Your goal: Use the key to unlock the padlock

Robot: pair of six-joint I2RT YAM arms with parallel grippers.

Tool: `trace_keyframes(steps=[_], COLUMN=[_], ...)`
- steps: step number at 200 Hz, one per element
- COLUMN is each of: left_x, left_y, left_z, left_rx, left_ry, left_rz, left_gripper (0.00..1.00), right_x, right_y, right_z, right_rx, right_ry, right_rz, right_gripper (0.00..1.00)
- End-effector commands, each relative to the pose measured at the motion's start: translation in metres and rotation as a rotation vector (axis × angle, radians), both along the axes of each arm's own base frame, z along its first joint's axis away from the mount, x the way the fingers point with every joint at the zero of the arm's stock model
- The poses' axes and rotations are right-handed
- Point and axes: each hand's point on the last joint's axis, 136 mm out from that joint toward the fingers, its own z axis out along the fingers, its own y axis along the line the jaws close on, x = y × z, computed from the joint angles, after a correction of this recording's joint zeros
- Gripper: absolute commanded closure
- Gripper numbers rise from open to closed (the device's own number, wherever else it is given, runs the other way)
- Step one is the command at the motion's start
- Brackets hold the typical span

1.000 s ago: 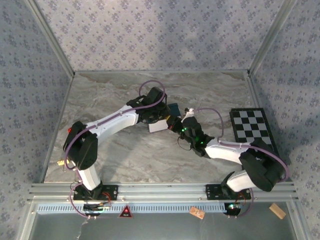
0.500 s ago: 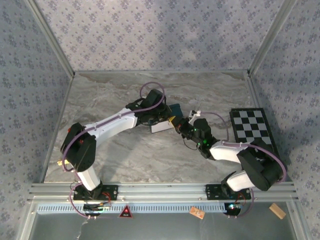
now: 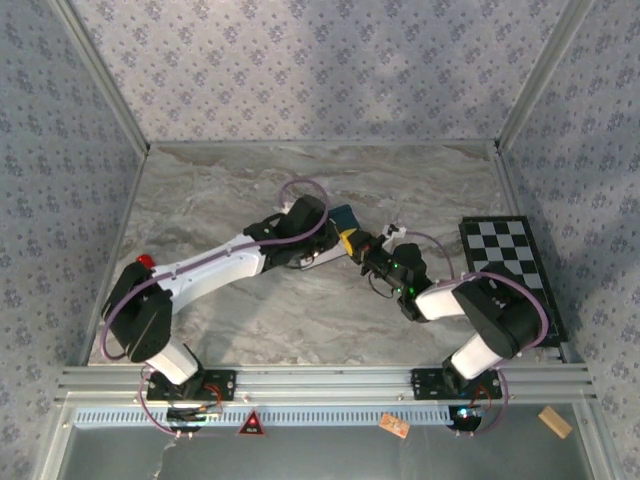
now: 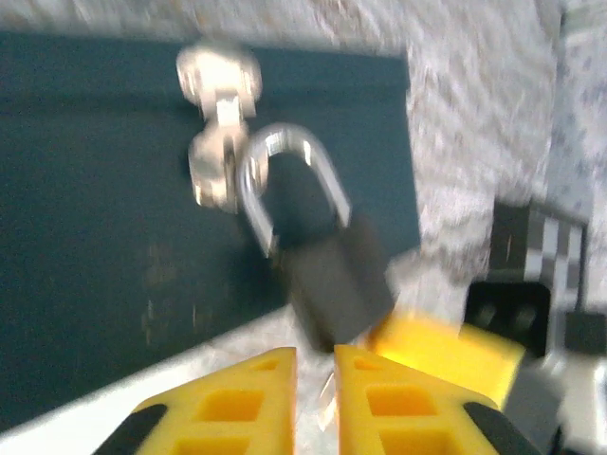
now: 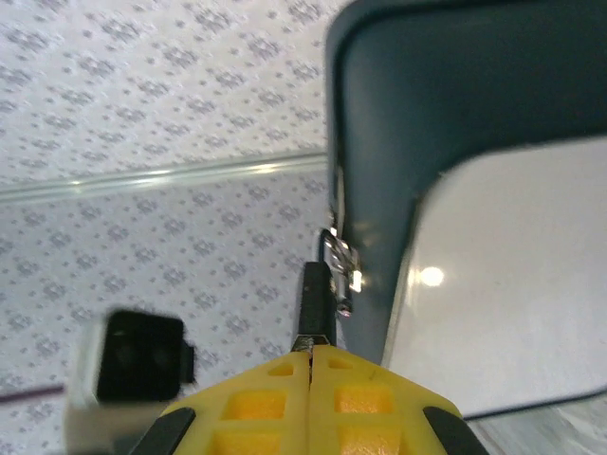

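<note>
Left wrist view: padlock (image 4: 337,280), dark body, silvery shackle through the blue tin's (image 4: 95,218) hasp (image 4: 220,123), hanging tilted. Left gripper (image 4: 315,355) just below it, yellow fingers nearly together with a slim gap; whether it grips anything cannot be told. Right gripper (image 5: 311,353), fingers pressed together, tip at the padlock's body.

A: Where's the top camera?
B: High behind the arm bases (image 3: 185,383), facing down on the whole worktop (image 3: 300,320).
A: And the wrists?
B: Each sits close behind its claw. The left claw (image 4: 314,365) faces the tin (image 4: 114,190) side-on, and the right claw (image 5: 311,360) looks past its corner. All three share that tin.
</note>
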Motion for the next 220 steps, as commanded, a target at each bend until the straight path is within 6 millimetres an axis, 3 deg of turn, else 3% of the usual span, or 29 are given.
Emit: trace_keyframes(steps=[1,33,56,85,98,124,149,176,202,220], left_x=[-0.015,-0.011,-0.002,0.011,0.011,0.013,0.018,0.020,0.024,0.034], left_y=[0.006,0.017,0.033,0.062,0.063,0.070,0.081,0.084,0.093,0.101], left_z=[-0.009,-0.001,0.021,0.038,0.044,0.040,0.027,0.016,0.020,0.026], left_rx=[0.034,0.078,0.141,0.341,0.414,0.529,0.660,0.769,0.856,0.827], left_ry=[0.019,-0.001,-0.053,-0.085,-0.100,-0.106,-0.078,-0.082,-0.135,-0.121], left_rz=[-0.045,-0.042,-0.056,-0.126,-0.202,-0.285,-0.333,-0.461,-0.527,-0.486], left_gripper=[0.85,0.79,0.71,0.45,0.39,0.26,0.21,0.18,0.07,0.01], right_x=[0.005,0.003,-0.003,-0.010,-0.012,-0.014,-0.017,-0.022,-0.027,-0.029], right_y=[-0.011,-0.007,-0.011,-0.014,-0.015,-0.019,-0.018,-0.017,-0.028,-0.035], right_z=[0.032,0.018,-0.001,-0.008,-0.006,-0.001,0.003,-0.007,-0.012,-0.009], right_rx=[0.086,0.031,-0.041,-0.128,-0.153,-0.184,-0.223,-0.349,-0.458,-0.499], right_ry=[-0.082,-0.039,0.005,0.009,-0.003,-0.017,-0.038,-0.007,-0.006,-0.019], right_rz=[-0.064,-0.035,-0.027,-0.013,-0.011,-0.017,0.005,0.048,0.058,0.060], right_gripper=[1.00,1.00,1.00,1.00,1.00,1.00,1.00,1.00,1.00,1.00])
